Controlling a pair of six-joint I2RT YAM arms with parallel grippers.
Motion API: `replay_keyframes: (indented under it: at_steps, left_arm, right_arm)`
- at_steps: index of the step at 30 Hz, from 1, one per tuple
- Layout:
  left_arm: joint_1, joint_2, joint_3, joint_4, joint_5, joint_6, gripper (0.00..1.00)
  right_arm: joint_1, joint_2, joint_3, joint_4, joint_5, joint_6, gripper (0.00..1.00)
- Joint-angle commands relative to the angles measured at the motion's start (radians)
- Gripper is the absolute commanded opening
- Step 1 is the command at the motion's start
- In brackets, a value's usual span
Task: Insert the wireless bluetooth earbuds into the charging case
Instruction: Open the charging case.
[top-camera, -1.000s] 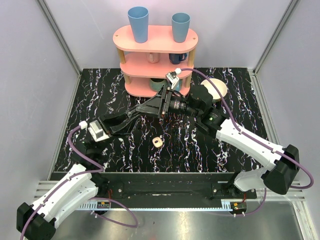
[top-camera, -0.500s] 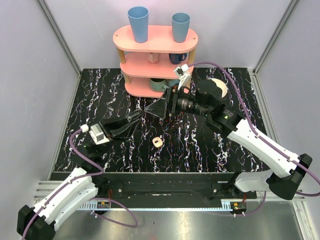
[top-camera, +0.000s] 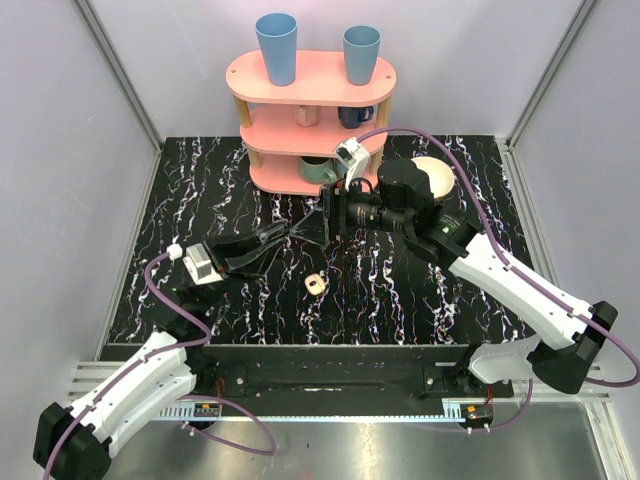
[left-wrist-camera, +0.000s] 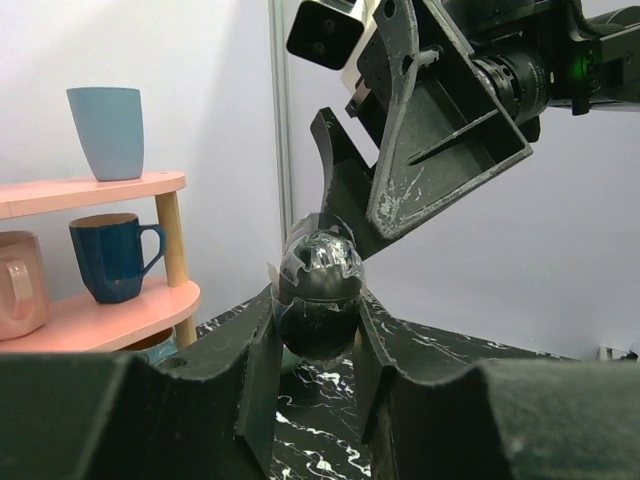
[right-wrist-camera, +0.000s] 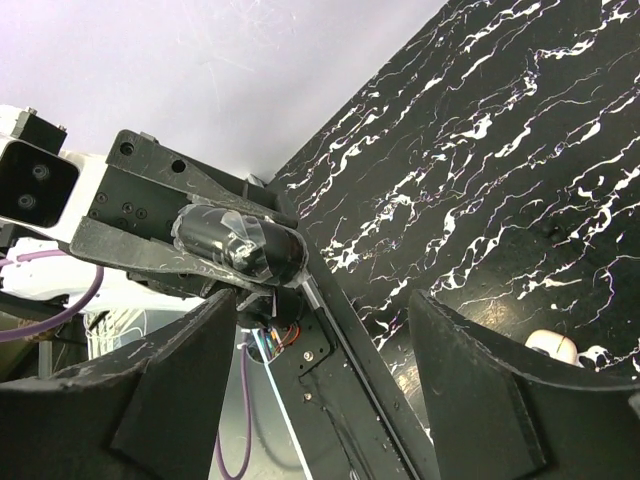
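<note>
The charging case, small and cream-white with a tan hollow, lies on the black marbled table in front of both grippers. It also shows at the lower right of the right wrist view. I cannot make out the earbuds in any view. My left gripper is shut on a dark rounded object wrapped in clear tape, held above the table. My right gripper is open and empty, facing the left gripper's tips from the right, with the taped object just beyond its jaws.
A pink three-tier shelf stands at the back with two light-blue cups on top and mugs on the lower tiers. A round cream bowl sits behind the right arm. Grey walls close the sides.
My right gripper has drawn back to the right, away from the left gripper, and its wrist has turned. The left gripper has shifted slightly, still holding the dark taped object. The case has not moved.
</note>
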Motion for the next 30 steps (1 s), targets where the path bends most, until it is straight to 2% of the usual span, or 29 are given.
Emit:
replay_keyframes:
  at_steps: [1,10,20,30]
  left_arm:
    - [-0.002,0.009,0.029,0.073,0.04,-0.015,0.0]
    - [-0.002,0.029,0.072,0.064,0.168,-0.043,0.0]
    - [-0.002,0.026,0.095,0.058,0.226,-0.046,0.0]
    - [-0.002,0.009,0.088,0.029,0.11,-0.028,0.0]
  right_arm:
    - [0.009,0.004,0.045,0.017,0.013,-0.022,0.76]
    - [0.009,0.012,0.033,0.035,0.051,0.006,0.76]
    - [0.01,0.0,0.022,0.044,0.083,0.017,0.76]
    - [0.016,0.009,0.016,0.066,-0.029,-0.006,0.76]
